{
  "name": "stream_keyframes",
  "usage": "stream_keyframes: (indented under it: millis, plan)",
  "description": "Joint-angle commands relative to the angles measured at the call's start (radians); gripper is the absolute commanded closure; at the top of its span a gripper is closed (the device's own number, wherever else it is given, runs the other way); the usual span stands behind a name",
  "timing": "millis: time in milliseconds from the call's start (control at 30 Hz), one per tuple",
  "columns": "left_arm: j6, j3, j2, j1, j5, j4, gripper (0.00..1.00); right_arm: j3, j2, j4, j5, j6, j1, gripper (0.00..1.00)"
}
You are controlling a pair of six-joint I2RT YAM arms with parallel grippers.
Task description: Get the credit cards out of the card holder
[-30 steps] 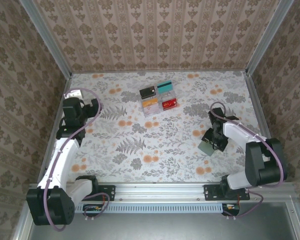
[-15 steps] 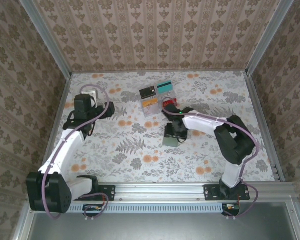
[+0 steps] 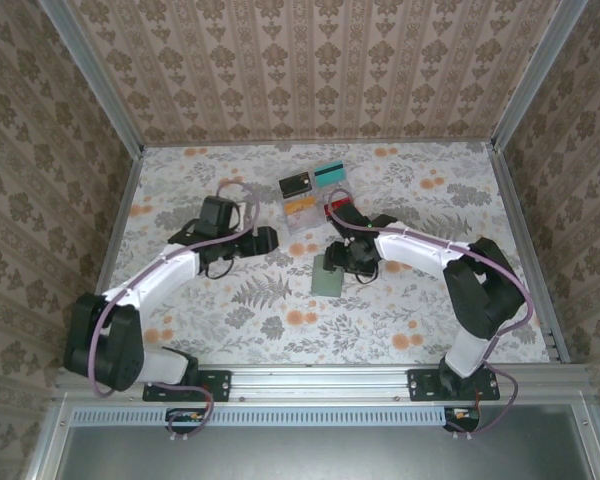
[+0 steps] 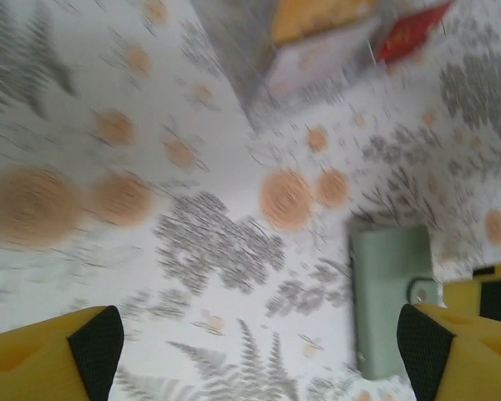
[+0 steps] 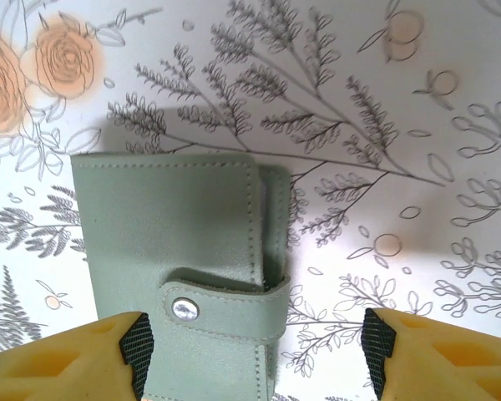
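Observation:
The card holder (image 3: 327, 276) lies flat on the flowered cloth at the table's middle, folded shut with its snap strap fastened (image 5: 175, 251). My right gripper (image 3: 346, 262) hovers over its far end, open; one fingertip (image 5: 134, 347) is above the holder's face and the other stands off its edge, over bare cloth. My left gripper (image 3: 268, 240) is open to the left of the holder with nothing between its fingers (image 4: 96, 342); the holder (image 4: 391, 292) lies by its right finger. Credit cards rest at the back: dark (image 3: 295, 184), teal (image 3: 329, 173), orange (image 3: 300, 207) and red (image 3: 338, 208).
The cards sit on small clear plastic boxes (image 3: 317, 218) just behind both grippers; the orange card (image 4: 317, 12) and the red card (image 4: 409, 29) show blurred at the top of the left wrist view. Metal rails and papered walls fence the table.
The right arm swept left from the right side to the middle, and the card holder came along. The left arm swung from the far left towards the centre.

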Motion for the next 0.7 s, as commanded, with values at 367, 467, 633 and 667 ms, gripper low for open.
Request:
stream_keyframes:
  millis: [367, 467, 633, 667]
  plan:
    - [-0.206, 0.211, 0.346, -0.229, 0.194, 0.021, 0.41, -0.049, 0.017, 0.028, -0.131, -0.013, -0.063, 0.48]
    - [-0.234, 0.223, 0.388, -0.234, 0.183, 0.023, 0.42, -0.041, 0.041, 0.025, -0.144, -0.021, -0.062, 0.5]
    - [-0.267, 0.223, 0.428, -0.234, 0.184, 0.025, 0.46, -0.027, 0.074, 0.021, -0.156, -0.033, -0.062, 0.53]
    - [-0.269, 0.225, 0.432, -0.234, 0.185, 0.021, 0.47, -0.023, 0.08, 0.019, -0.157, -0.035, -0.062, 0.54]
